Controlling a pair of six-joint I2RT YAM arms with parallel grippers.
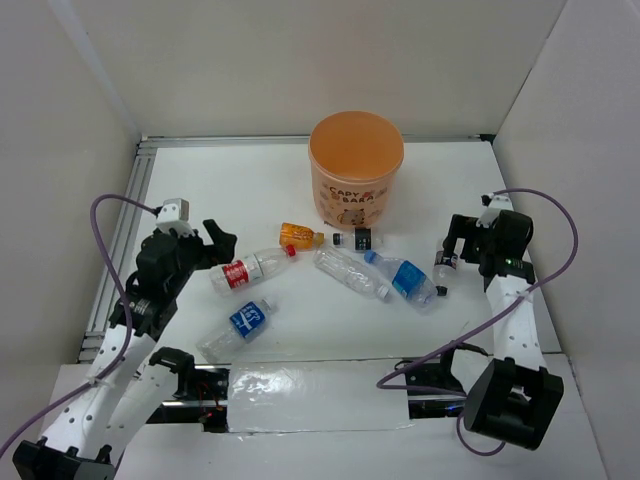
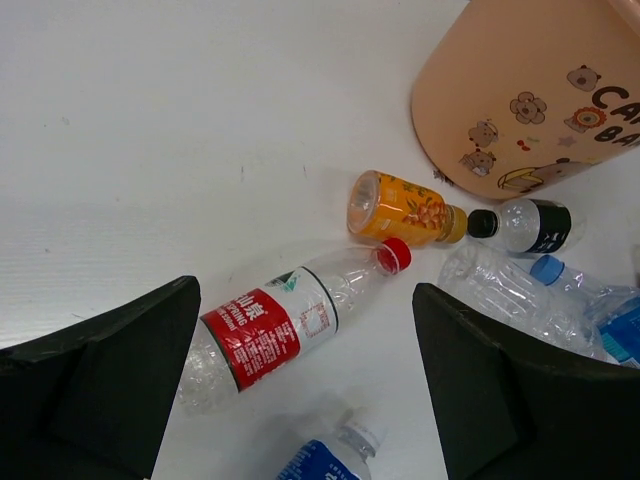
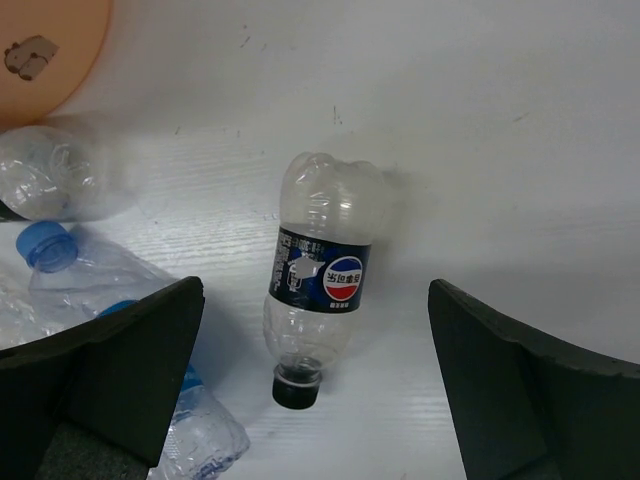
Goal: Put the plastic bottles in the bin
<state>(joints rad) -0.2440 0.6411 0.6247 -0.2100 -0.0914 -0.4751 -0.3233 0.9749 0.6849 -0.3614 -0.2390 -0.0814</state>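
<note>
Orange and translucent, the bin (image 1: 356,165) stands at upper centre of the top view. The plastic bottles (image 1: 350,273) lie scattered on the white table (image 1: 200,190) just below it. The left gripper (image 2: 305,395), jaws wide and empty, frames the red-labelled bottle (image 2: 270,335) left of centre. The right gripper (image 3: 315,390), jaws equally wide, frames the Pepsi-labelled bottle (image 3: 320,275) at right.

We see the round translucent orange plastic bin (image 1: 325,190) upright on the white desk (image 1: 220,180), and before it lie a small orange bottle (image 1: 300,236), a tiny dark-labelled bottle (image 1: 358,239), a red-labelled clear bottle (image 1: 250,271), an unlabelled clear bottle (image 1: 350,273), a blue-labelled clear bottle (image 1: 405,279) and, at the near left, a second blue-labelled bottle (image 1: 240,325).
</note>
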